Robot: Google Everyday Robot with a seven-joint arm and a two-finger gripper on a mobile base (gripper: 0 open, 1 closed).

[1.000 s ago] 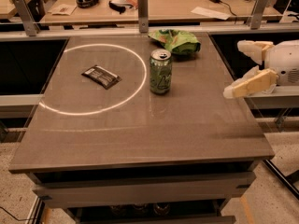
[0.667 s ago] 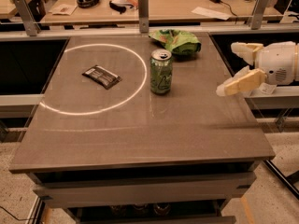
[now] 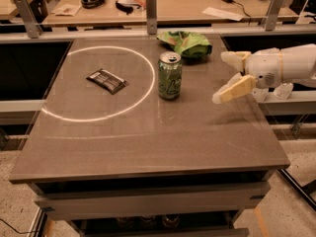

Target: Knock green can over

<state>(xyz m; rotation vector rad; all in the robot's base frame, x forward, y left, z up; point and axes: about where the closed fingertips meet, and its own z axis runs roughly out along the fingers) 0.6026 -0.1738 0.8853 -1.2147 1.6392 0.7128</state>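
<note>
The green can (image 3: 170,76) stands upright near the middle of the brown table (image 3: 148,137), just right of a bright ring of light. It is slim, light green with darker swirls and a silver top. My gripper (image 3: 223,78) comes in from the right, above the table's right side, about a hand's width to the right of the can and apart from it. Its two cream fingers are spread apart and hold nothing.
A crumpled green-and-white snack bag (image 3: 187,42) lies behind the can at the table's far edge. A dark flat snack packet (image 3: 107,80) lies inside the light ring to the left. A rail with metal posts (image 3: 151,6) runs behind the table.
My gripper has moved left, from beyond the table's right edge toward the can. The can, bag and packet have not moved.
</note>
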